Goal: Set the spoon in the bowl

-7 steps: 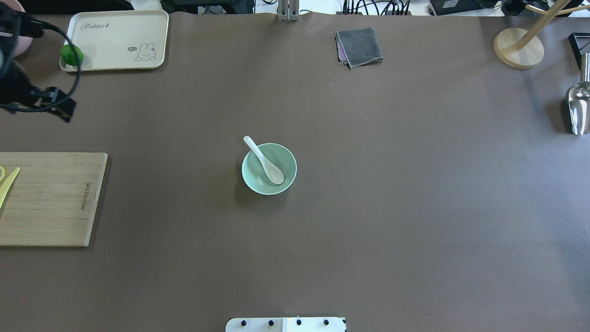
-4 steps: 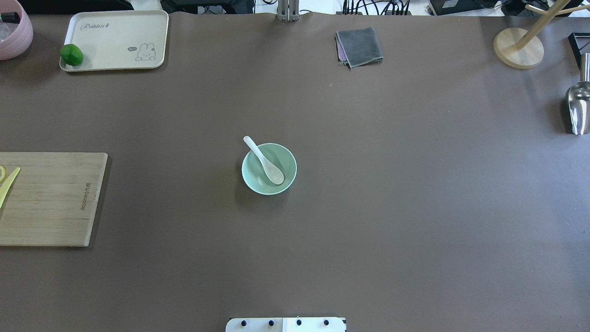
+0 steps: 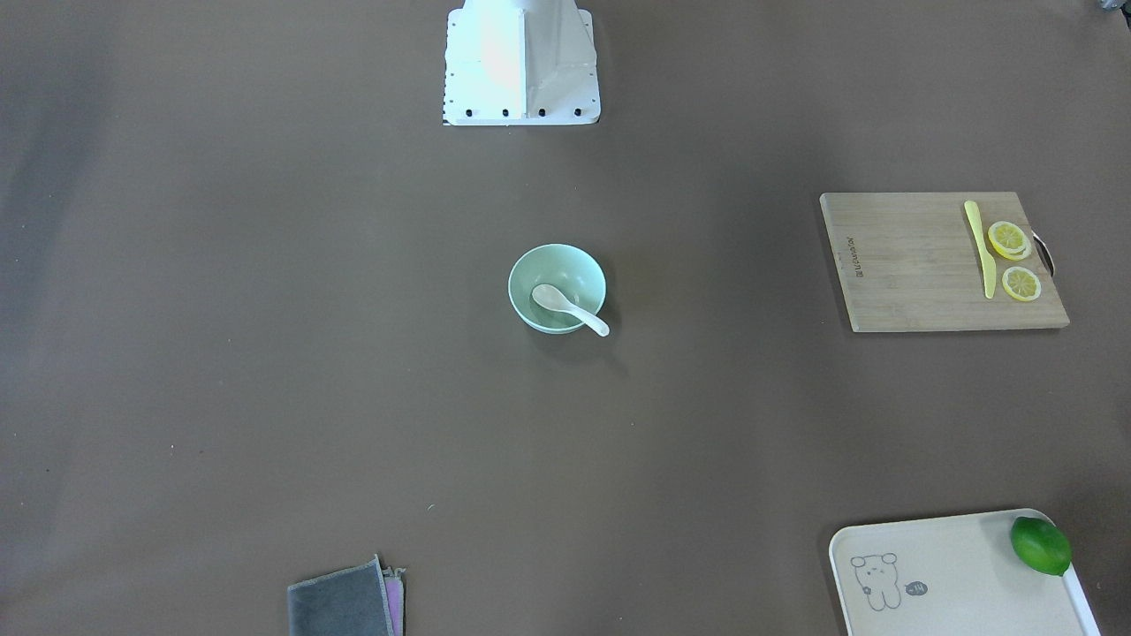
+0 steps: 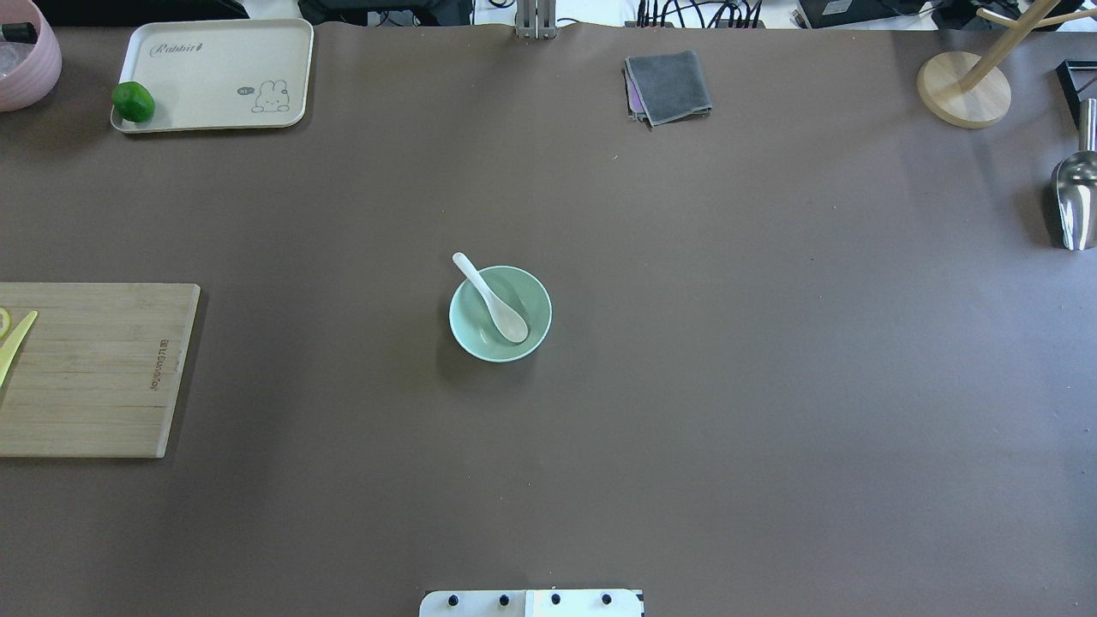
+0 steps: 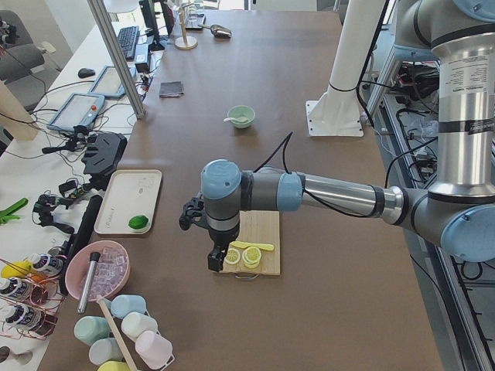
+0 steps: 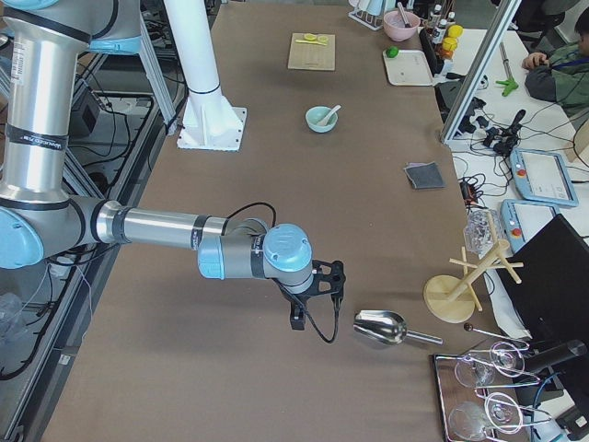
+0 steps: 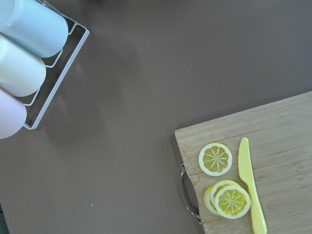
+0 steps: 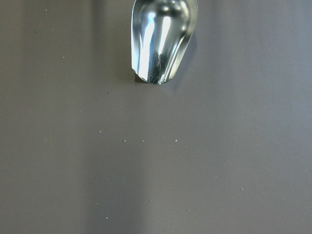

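**Spoon** (image 4: 491, 300): white and glossy. Its scoop lay down inside the bowl (image 4: 538, 302). The handle leaned on the rim and stuck out over it, away from the robot and toward its left. Nothing touched it.

**Bowl:** pale green and upright, in the middle of the bench (image 4: 771, 386), well apart from everything else.

**Task status:** complete, by my reckoning. The spoon rested in the bowl, free of any grip. Nothing seemed left to do except park the arms.

**Left end effector** (image 5: 214, 261): hung over the end of the cutting board (image 4: 94, 368), by the lemon slices (image 3: 1007, 240) and the yellow knife (image 3: 979, 249), far from the bowl. It showed only from the side. I could not tell whether its jaws were parted or closed.

**Right end effector** (image 6: 297, 319): hung well above the bench near the metal scoop (image 6: 379, 327), also far from the bowl. Again I could not tell how its jaws stood.

**Writing:**
- **Tray** (image 4: 214, 73): cream, with a script word that appeared to read "Rabbit" and a small rabbit drawing. The rabbit's speech bubble was too small to read. A lime (image 4: 133, 101) sat at the tray's corner.
- **Cutting board:** a burnt-in brand mark ran along one edge, too small to make out.

**Also on the bench:**
- folded grey cloth (image 4: 668, 86)
- wooden stand (image 4: 964, 90)
- pink tub (image 4: 26, 60)
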### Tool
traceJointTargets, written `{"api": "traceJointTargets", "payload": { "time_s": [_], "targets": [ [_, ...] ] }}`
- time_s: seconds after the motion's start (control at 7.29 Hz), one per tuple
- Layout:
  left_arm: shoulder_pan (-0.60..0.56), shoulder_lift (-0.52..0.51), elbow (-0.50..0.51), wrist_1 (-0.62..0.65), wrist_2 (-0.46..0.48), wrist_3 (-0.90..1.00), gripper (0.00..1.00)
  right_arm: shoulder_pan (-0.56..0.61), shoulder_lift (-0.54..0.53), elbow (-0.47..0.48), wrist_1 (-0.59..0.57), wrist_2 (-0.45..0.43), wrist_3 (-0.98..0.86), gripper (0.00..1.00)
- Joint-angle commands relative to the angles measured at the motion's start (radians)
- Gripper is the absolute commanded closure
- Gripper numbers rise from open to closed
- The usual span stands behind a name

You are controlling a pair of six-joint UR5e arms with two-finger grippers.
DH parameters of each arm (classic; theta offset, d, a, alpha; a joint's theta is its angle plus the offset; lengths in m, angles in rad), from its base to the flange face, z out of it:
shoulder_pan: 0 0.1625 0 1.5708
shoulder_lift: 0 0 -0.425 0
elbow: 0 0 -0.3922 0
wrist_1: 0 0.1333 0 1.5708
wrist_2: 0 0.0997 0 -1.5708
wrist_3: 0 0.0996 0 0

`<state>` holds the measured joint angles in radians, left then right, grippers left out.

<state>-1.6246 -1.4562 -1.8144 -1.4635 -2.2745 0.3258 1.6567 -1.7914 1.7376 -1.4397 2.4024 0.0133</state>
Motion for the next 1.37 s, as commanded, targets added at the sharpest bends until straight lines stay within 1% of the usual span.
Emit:
{"api": "traceJointTargets", "payload": {
  "time_s": [0.0,0.14,0.27,0.55,0.82,0.96,1.1,1.23],
  "targets": [
    [-0.003,0.036,0.006,-0.052,-0.072,-0.004,0.02,0.009,-0.005,-0.007,0.001,-0.002,-0.009,0.00],
    [-0.009,0.028,0.007,-0.054,-0.073,-0.002,0.02,0.009,-0.003,-0.007,0.001,-0.002,-0.009,0.00],
    [-0.009,0.004,0.030,-0.060,-0.073,-0.005,0.02,0.009,-0.003,-0.009,0.001,-0.002,-0.009,0.00],
    [-0.009,0.002,0.033,-0.063,-0.073,-0.005,0.02,0.008,-0.005,-0.010,0.002,-0.002,-0.007,0.00],
    [-0.012,0.020,0.053,-0.124,-0.069,-0.011,0.02,0.008,-0.006,-0.012,0.002,0.000,-0.004,0.00],
    [-0.014,0.061,0.059,-0.124,-0.042,-0.004,0.02,0.008,-0.006,-0.010,0.004,-0.002,-0.006,0.00],
    [-0.014,0.060,0.047,-0.126,-0.021,-0.002,0.02,0.008,-0.006,-0.010,0.005,-0.002,-0.003,0.00],
    [-0.014,0.056,0.050,-0.127,-0.020,-0.002,0.02,0.008,-0.008,-0.010,0.005,-0.002,-0.006,0.00]
  ]
}}
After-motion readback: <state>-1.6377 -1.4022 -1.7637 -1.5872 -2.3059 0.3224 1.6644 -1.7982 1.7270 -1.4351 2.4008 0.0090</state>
